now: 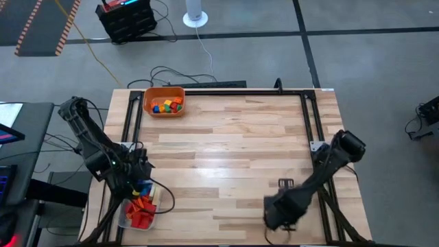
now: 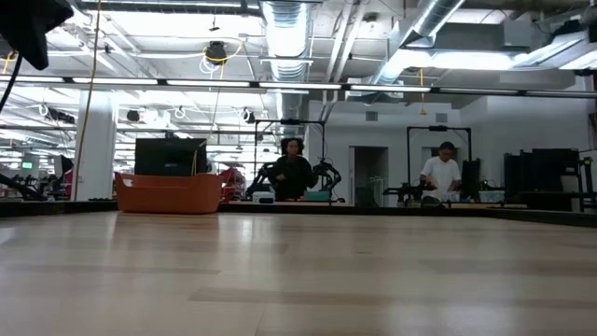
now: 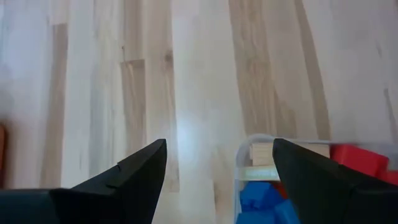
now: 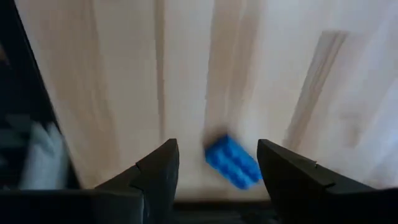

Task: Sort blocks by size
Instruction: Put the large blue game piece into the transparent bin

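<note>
While the left gripper hangs spread and empty over the clear tub of blocks at seven o'clock, the right gripper gapes above a blue block at five; more blocks fill the orange bin at eleven.

Bright overhead strip lights glare on the table (wrist views blurred).

text: none legible | labels: none | brands: none | numbers: none | signs: none
</note>
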